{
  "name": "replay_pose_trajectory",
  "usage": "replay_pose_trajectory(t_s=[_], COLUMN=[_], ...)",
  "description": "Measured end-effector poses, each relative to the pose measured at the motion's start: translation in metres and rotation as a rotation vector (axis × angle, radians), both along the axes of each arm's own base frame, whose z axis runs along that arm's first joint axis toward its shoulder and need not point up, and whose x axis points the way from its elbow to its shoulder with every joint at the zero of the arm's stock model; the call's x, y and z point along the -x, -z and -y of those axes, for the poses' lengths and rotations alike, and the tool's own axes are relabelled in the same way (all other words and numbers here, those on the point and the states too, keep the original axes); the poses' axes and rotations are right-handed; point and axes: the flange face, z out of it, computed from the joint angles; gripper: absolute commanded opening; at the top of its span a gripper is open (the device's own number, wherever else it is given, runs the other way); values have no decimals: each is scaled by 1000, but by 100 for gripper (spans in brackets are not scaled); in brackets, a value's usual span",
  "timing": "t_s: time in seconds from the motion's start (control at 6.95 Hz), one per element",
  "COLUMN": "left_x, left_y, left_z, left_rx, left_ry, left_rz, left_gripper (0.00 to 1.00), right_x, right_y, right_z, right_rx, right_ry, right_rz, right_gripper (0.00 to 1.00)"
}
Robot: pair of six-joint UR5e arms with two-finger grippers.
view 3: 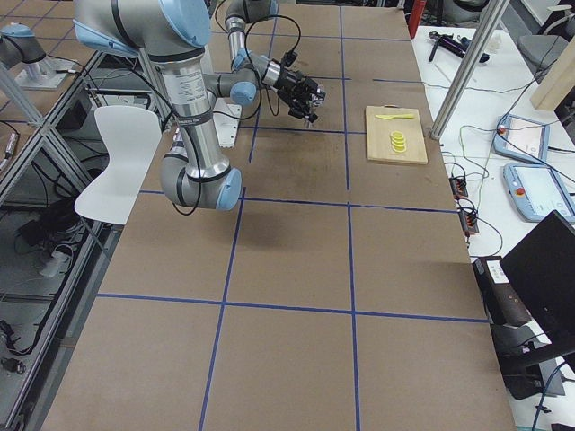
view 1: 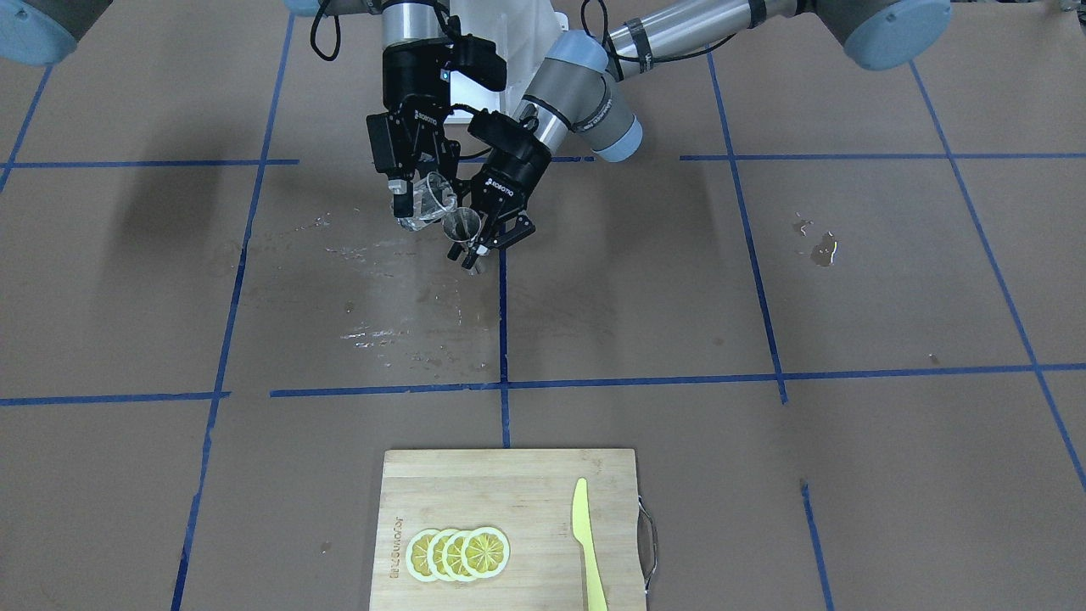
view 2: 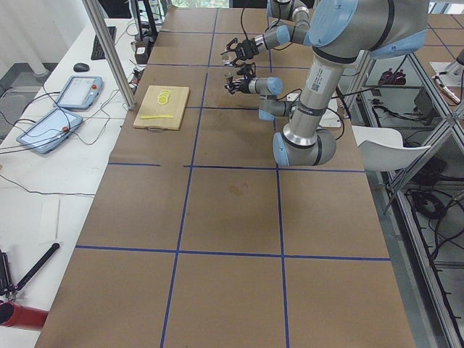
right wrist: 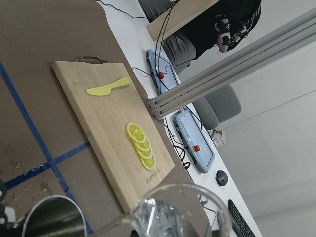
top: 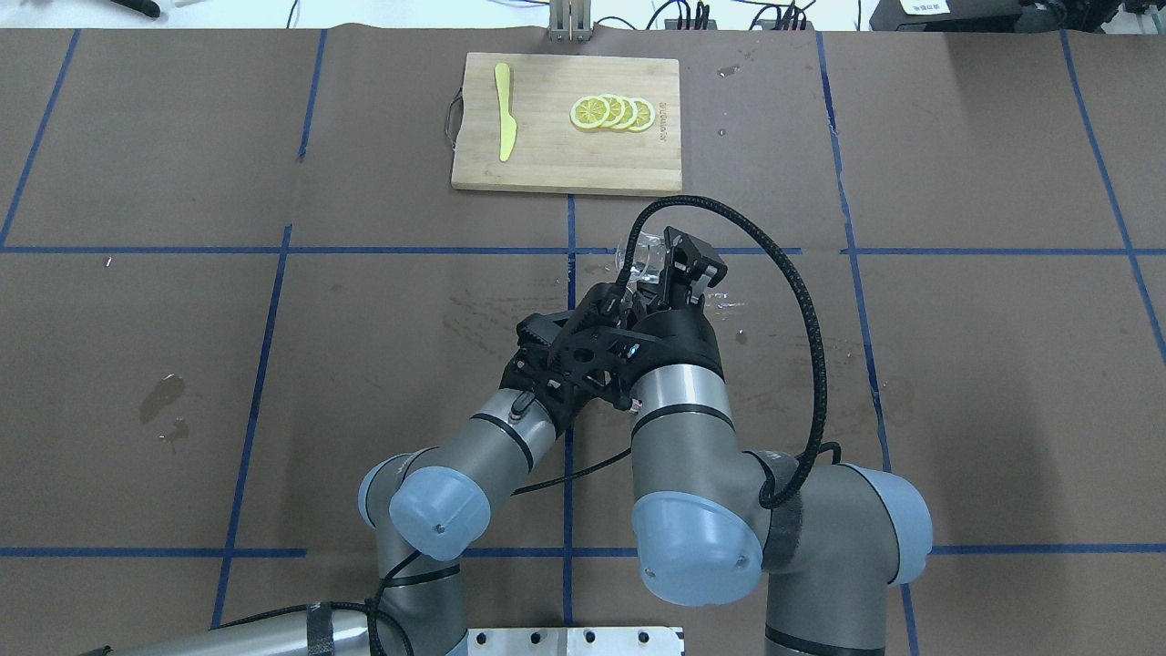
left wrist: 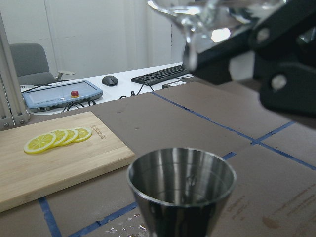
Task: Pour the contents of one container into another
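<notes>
Above the table's middle, near the robot's base, my right gripper (view 1: 422, 209) is shut on the clear glass cup (view 1: 433, 198). The cup is tilted, with its lip toward the silver jigger (view 1: 461, 227). My left gripper (view 1: 477, 248) is shut on the jigger and holds it upright just beside and below the cup. In the left wrist view the jigger's open mouth (left wrist: 181, 173) is close below, and the tilted cup (left wrist: 197, 17) hangs over it. The right wrist view shows the cup's rim (right wrist: 173, 210) and the jigger (right wrist: 49, 217) at the bottom. I cannot make out a stream of liquid.
A wooden cutting board (view 1: 509, 475) lies at the table's far side with lemon slices (view 1: 458, 553) and a yellow knife (view 1: 585, 543) on it. Wet splashes (view 1: 382, 280) mark the brown paper under and beside the grippers. Another wet spot (view 1: 821, 250) lies off on my left-arm side.
</notes>
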Motion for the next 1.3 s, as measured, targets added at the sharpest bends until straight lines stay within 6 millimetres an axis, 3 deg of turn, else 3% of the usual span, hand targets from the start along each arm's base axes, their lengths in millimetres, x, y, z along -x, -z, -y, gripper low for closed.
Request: replay_pose_trajectory(t_s=[1.3], left_x=[0], left_y=[0], left_z=[0], left_rx=[0], left_ry=[0], left_rz=[0], left_gripper=[0], right_x=[-2], right_y=[8], right_z=[4], right_rx=[-65], right_ry=[27], right_rz=[-184], right_gripper=[0])
